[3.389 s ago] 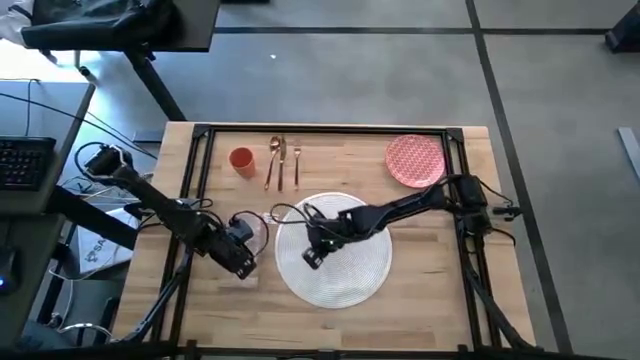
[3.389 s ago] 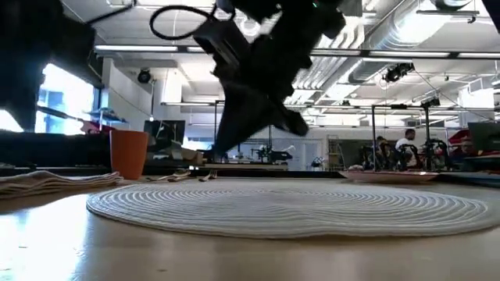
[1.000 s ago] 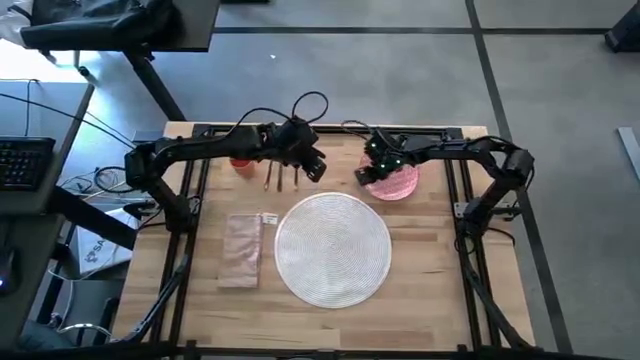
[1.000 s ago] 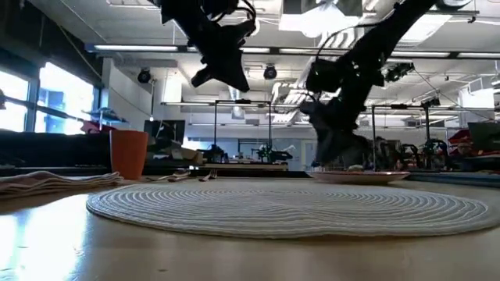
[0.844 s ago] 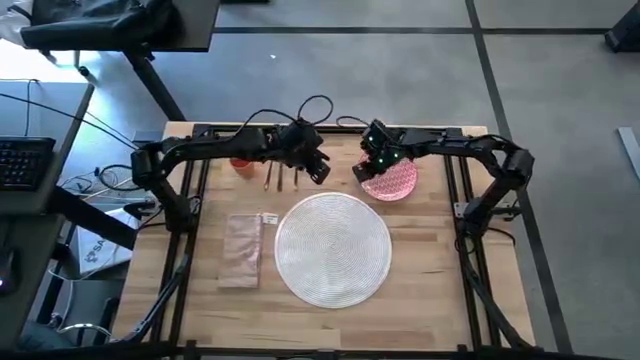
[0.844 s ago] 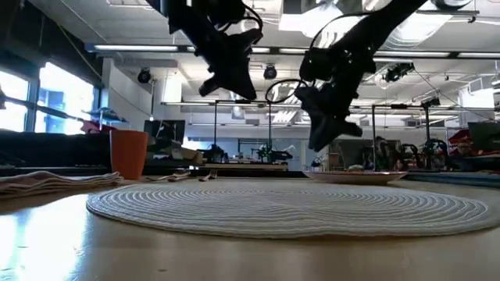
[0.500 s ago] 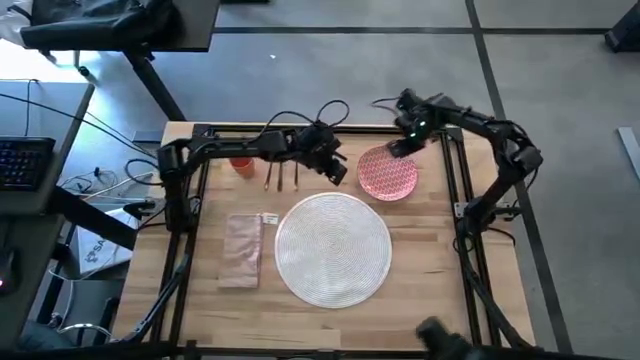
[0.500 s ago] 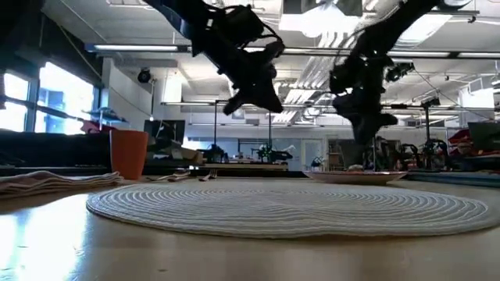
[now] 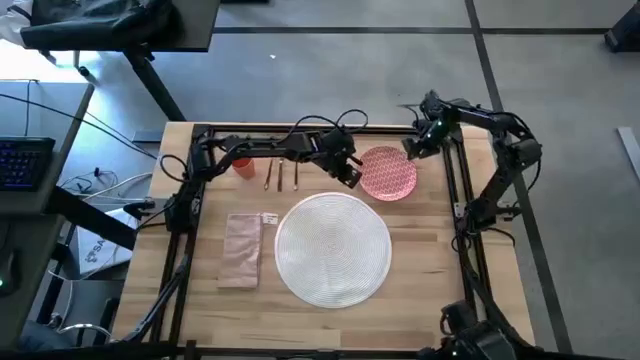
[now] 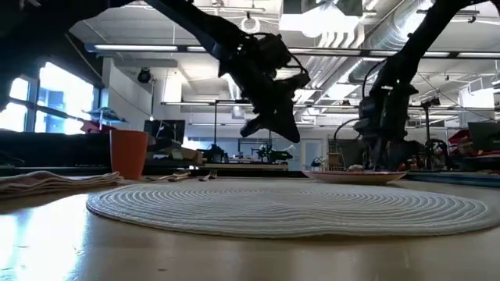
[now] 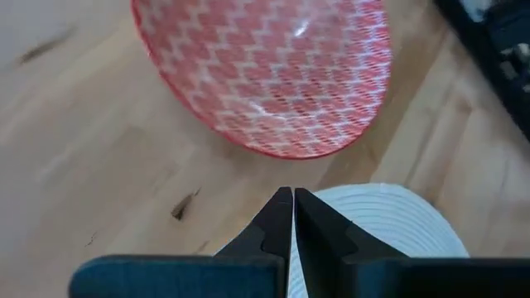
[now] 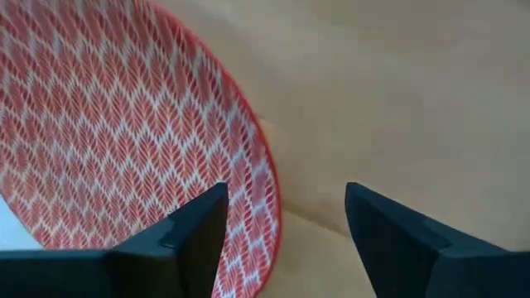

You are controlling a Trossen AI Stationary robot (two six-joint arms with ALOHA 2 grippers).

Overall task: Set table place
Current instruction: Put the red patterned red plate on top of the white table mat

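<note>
Where the table (image 9: pixel 420 290) comes nearest me, I see bare wood on both sides of the round white placemat (image 9: pixel 332 248), which lies flat at the middle. Left of it the napkin (image 9: pixel 240 249) lies just beside its rim, not touching. Beyond the mat, my left gripper (image 9: pixel 350 175) hovers over the strip of wood between the mat's far edge and the red-patterned plate (image 9: pixel 388 173), its fingers (image 11: pixel 277 217) pressed together on nothing. My right gripper (image 9: pixel 412 147) hangs at the plate's far right rim, fingers (image 12: pixel 195 225) spread wide and empty. Farthest back on the left, the gold cutlery (image 9: pixel 282 172) and the orange cup (image 9: pixel 241 164) sit near the table's far edge.
</note>
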